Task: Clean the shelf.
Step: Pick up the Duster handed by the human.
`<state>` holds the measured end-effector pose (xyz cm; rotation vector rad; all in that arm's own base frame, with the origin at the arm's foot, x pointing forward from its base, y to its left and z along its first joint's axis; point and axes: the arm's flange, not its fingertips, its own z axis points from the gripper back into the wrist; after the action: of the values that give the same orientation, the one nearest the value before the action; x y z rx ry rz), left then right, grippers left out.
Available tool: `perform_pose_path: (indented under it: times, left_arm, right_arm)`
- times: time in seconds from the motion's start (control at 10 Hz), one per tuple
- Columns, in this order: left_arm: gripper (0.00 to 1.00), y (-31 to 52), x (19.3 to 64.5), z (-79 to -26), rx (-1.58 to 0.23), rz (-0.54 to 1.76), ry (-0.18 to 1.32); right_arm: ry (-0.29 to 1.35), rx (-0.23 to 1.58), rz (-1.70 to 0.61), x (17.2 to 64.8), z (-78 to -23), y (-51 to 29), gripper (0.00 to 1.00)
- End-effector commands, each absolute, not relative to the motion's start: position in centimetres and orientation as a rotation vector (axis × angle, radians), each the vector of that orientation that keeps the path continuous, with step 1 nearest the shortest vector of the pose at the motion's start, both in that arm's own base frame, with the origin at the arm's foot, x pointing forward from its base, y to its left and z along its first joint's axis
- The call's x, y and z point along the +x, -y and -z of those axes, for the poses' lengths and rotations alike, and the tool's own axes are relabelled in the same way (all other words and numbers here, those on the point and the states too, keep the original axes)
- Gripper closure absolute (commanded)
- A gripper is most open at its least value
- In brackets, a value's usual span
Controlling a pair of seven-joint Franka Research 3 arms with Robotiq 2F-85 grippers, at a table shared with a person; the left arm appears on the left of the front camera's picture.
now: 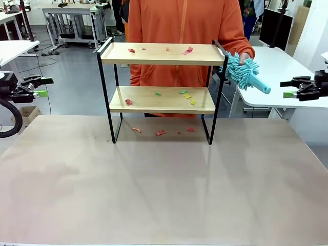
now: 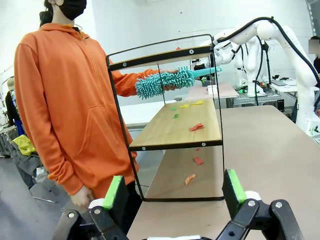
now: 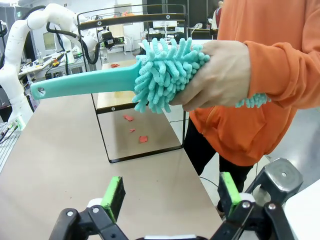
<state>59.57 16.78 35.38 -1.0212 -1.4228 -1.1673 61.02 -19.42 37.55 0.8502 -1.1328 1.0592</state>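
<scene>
The shelf (image 1: 161, 54) stands at the table's far middle, with coloured paper scraps (image 1: 188, 50) on both boards and on the table under it. Behind it a person in an orange hoodie holds a teal fluffy duster (image 1: 244, 72) by its head, handle pointing toward my right gripper (image 1: 285, 88). That gripper is open, a short way right of the handle tip. In the right wrist view the duster (image 3: 165, 75) hangs above and beyond my open right gripper (image 3: 171, 195). My left gripper (image 1: 45, 86) is open at the far left. From it (image 2: 175, 192) the shelf (image 2: 175, 127) lies ahead.
A broad stretch of bare beige table (image 1: 164, 184) lies in front of the shelf. White side tables (image 1: 287, 66) stand to the right and left. The person's hand (image 3: 220, 75) wraps the duster head. Other tables and equipment stand in the room behind.
</scene>
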Motion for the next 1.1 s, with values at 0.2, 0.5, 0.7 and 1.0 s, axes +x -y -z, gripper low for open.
perform_pose_path:
  times: [0.2,0.5,0.7,1.0]
  left_arm:
    - [0.00,-16.9,59.4,-35.6,-1.015,1.181,1.422]
    - [0.00,-16.9,59.4,-35.6,-1.015,1.181,1.422]
    - [0.00,-16.9,59.4,-35.6,-1.015,1.181,1.422]
    - [0.00,-16.9,59.4,-35.6,-1.015,1.181,1.422]
  right_arm:
    - [1.126,0.709,-1.058,60.1,-39.5,19.5,0.00]
    - [1.111,0.516,-0.971,57.6,-49.5,16.9,0.00]
    - [1.048,0.374,-0.865,56.1,-54.8,13.8,0.00]
    - [0.911,0.222,-0.697,51.7,-60.9,6.8,0.00]
